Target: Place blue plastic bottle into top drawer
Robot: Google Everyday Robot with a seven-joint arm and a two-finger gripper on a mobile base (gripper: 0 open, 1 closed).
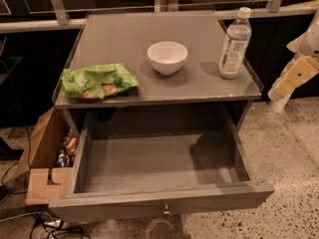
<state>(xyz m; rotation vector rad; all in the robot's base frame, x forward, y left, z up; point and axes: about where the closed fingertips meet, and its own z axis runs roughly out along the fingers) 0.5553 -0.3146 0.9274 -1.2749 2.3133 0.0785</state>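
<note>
Camera view: the clear bluish plastic bottle (234,46) stands upright on the grey cabinet (124,39), near its right edge. The wide grey wooden top drawer (159,205) is open. The pale gripper (298,73) is right of the cabinet; it is empty, but I cannot tell whether it is open or closed.

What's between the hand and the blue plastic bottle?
Nothing. In the camera view, only bare cabinet top and floor separate the hand, off the cabinet's right side, from the blue plastic bottle.

Bottle (234,43) upright above open drawer (124,206); pincer (293,78) at right.
</note>
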